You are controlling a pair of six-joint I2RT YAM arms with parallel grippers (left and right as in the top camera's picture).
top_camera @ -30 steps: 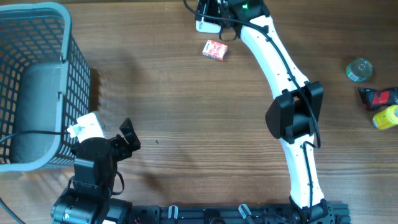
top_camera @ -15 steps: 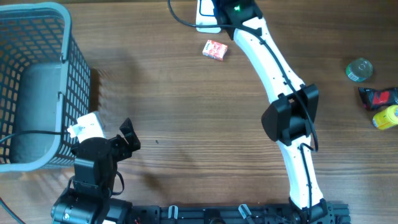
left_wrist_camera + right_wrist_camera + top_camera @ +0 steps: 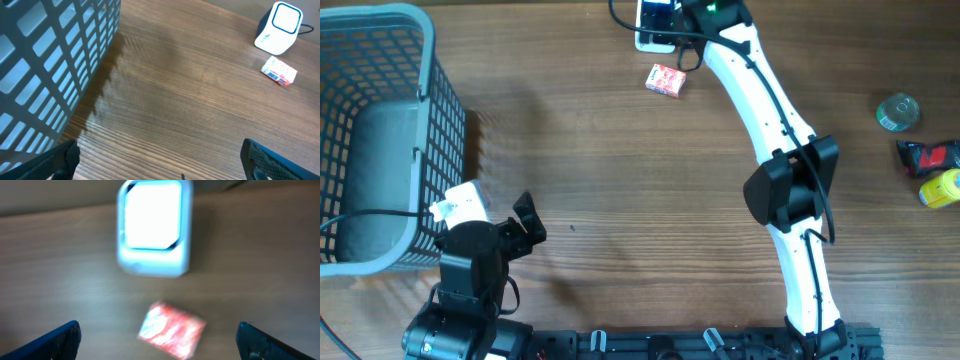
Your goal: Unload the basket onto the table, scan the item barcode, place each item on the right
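Red-and-white small flat packet lying loose on brown wooden surface, framed between right jaws. Both tips spread as wide as possible at the lower corners of the right wrist view, gripping nothing, hovering above the far edge of the surface. Just beyond the packet, not touching it, white box-shaped barcode scanner with bright square window. Whole wrist view blurred, so no print or barcode legible on the packet. Left jaws likewise fully spread and empty, raised over the near left of the surface, close beside grey-blue plastic lattice basket. Inside the basket, nothing. Well apart at the right edge: round metal tin, red-and-black pouch, yellow container, the last two touching.
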